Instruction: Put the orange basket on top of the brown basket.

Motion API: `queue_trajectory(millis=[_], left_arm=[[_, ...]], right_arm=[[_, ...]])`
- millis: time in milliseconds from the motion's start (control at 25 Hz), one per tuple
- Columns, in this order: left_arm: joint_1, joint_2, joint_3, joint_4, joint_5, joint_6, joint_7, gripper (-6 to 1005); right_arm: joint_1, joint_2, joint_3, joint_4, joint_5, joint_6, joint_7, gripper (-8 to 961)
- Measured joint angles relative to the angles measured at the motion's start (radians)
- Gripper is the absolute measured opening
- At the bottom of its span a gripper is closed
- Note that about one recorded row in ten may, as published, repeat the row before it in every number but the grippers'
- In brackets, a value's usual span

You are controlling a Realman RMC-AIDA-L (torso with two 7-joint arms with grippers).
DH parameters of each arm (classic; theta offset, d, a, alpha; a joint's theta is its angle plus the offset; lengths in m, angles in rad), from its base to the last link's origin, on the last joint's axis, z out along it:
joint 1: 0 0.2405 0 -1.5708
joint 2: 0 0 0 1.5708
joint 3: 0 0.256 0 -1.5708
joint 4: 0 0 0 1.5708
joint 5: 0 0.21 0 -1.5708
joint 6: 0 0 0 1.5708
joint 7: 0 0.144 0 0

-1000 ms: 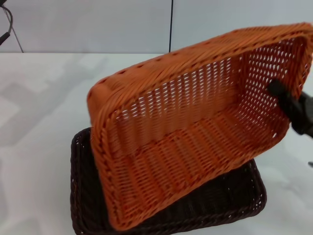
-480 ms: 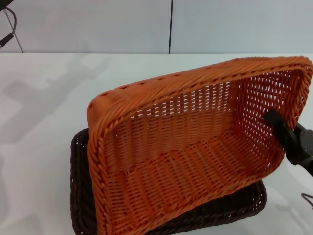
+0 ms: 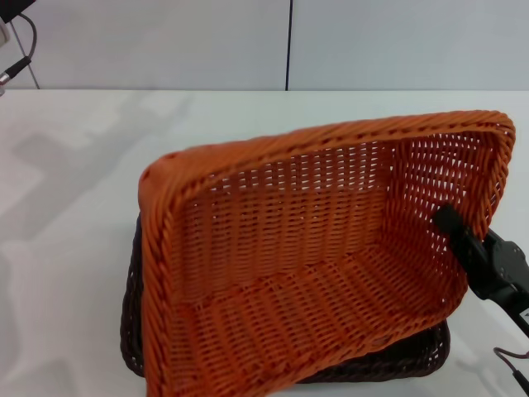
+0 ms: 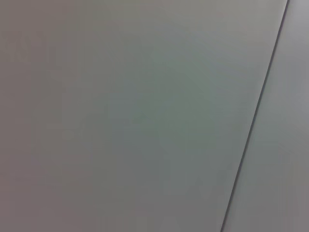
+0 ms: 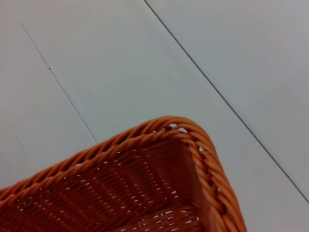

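The orange basket hangs tilted over the table, its open side turned toward me and its right end raised. My right gripper is shut on the basket's right end wall, one black finger showing inside it. The brown basket sits on the table beneath, mostly covered; only its left edge and front right corner show. The orange basket's lower left part reaches down into or onto it. The right wrist view shows one braided corner of the orange basket against a pale wall. My left gripper is out of view.
The white table spreads to the left and behind the baskets. A pale wall with a dark vertical seam stands at the back. Black cables hang at the far left. The left wrist view shows only wall.
The orange basket has come down and swung toward me, covering more of the brown basket. My right gripper has moved down and slightly left with it.
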Motion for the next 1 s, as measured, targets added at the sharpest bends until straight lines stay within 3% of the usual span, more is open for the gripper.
queue_trajectory(millis=[440,880,1000], left_arm=[[-0.012,0.0,0.0,0.025,0.002,0.008,0.007,859],[-0.013,-0.004,0.0,0.026,0.002,0.011,0.01,859],[-0.014,-0.007,-0.003,0.027,0.002,0.013,0.011,859]], right_arm=[[0.021,-0.005,-0.004,0.004,-0.026,0.055,0.018,152],[0.018,-0.01,-0.008,-0.048,-0.026,0.056,0.072,367],[0.004,-0.011,0.005,-0.09,-0.018,0.035,0.105,498]])
